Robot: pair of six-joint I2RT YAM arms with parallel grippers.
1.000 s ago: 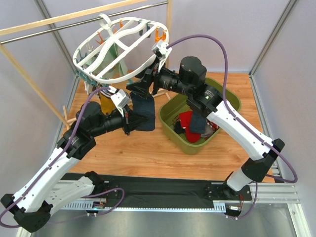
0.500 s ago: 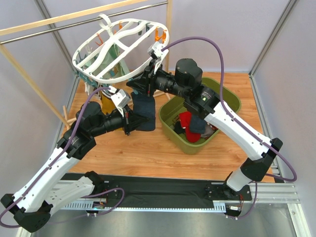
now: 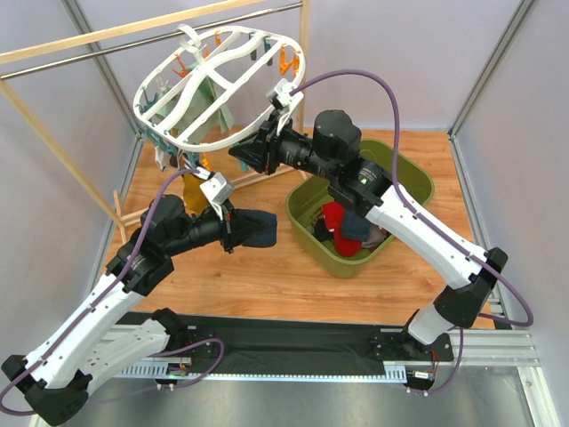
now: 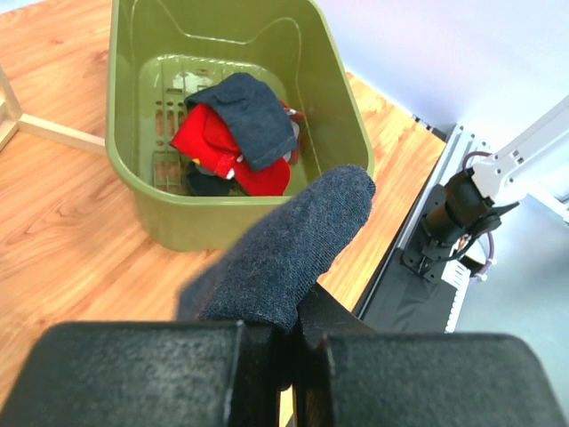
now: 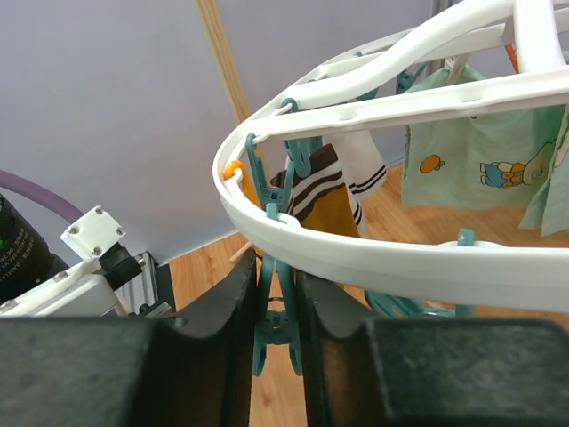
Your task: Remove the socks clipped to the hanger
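My left gripper (image 3: 233,229) is shut on a dark grey sock (image 3: 255,228), held free below the hanger; in the left wrist view the sock (image 4: 286,245) sticks out past the gripper (image 4: 286,342) toward the bin. My right gripper (image 3: 245,157) is shut on a teal clip (image 5: 276,311) hanging from the near rim of the white oval hanger (image 3: 267,114), which also shows in the right wrist view (image 5: 373,258). Mint green printed socks (image 5: 471,165), a striped sock (image 5: 322,178) and a mustard yellow sock (image 3: 193,192) still hang from the hanger.
A green bin (image 3: 414,178) right of centre holds red, navy and other socks (image 3: 335,218); it also shows in the left wrist view (image 4: 124,133). The hanger hangs on a wooden and metal rail frame (image 3: 107,40) at the back left. Purple cables loop over both arms.
The dark sock has come off the clip; my left gripper has pulled it down and away, so it now lies level. My right gripper has closed on the clip.
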